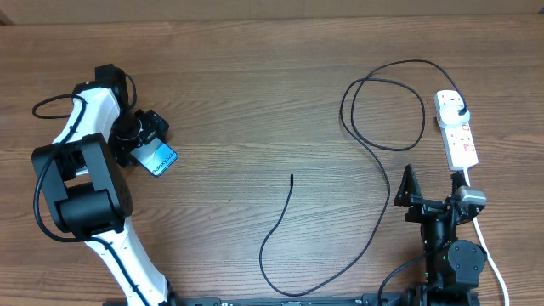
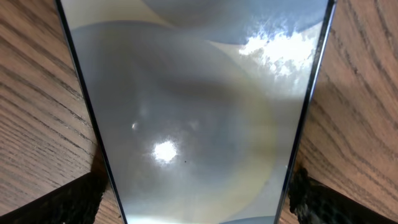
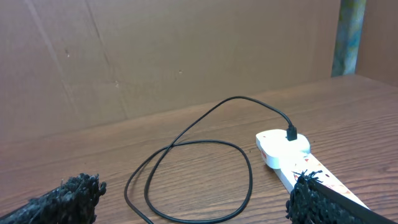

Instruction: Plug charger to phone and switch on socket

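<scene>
Filling your left wrist camera, the phone [image 2: 199, 106] showed its pale, glare-streaked screen, and the left gripper [image 2: 199, 199] was open around it, a black pad [image 2: 62, 202] beside each long edge. From overhead, that phone sat at the left side of the frame, tilted, its lit screen facing up over the wooden table [image 1: 255, 85].

Your right gripper [image 3: 193, 202] sat at the lower right of the overhead view with its fingers spread wide apart, gripping nothing. Just above it lay the white power strip [image 1: 456, 127], running up the right edge of the frame, its thick white cord [image 1: 489, 255] trailing down past the arm.

The charger [image 1: 388, 194], with a black plug [image 1: 459, 108] in it, was seated in the strip's top outlet. Its cable looped once at the upper right, swept down to the bottom centre and curved back up. The connector tip [image 1: 291, 177] lay free on the wood at mid-frame, well apart from the phone.
</scene>
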You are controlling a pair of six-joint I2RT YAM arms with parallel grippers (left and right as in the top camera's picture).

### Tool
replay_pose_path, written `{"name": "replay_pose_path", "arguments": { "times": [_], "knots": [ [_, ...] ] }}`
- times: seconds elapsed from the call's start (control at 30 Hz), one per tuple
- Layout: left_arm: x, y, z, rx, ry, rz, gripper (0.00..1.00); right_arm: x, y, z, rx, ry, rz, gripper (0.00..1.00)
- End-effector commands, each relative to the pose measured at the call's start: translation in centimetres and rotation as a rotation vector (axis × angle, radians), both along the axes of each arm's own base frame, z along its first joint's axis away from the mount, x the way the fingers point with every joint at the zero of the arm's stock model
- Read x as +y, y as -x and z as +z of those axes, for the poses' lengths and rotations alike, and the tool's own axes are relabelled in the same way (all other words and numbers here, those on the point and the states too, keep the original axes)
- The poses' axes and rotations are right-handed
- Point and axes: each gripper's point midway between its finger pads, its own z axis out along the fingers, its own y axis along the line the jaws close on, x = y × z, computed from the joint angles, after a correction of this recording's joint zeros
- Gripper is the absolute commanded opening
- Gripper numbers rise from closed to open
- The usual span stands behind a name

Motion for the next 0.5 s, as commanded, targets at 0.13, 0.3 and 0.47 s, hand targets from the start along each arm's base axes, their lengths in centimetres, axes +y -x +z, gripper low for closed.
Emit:
{"name": "replay_pose_path", "arguments": {
  "times": [0.13,0.3,0.47],
  "knots": [
    [-0.05,0.27,-1.36,0.019,0.024,-0.007,1.0,0.09,-0.04,-0.28,0.001,0.004,0.003,1.0],
    [-0.07,0.35,-1.36,0.022,0.025,-0.007,1.0,0.09,-0.04,-0.28,0.001,0.004,0.003,1.0],
    [0.03,0.15,-1.36,0.014,0.02,-0.007,0.99,0.09,-0.04,-0.28,0.001,0.004,0.003,1.0]
  ]
}}
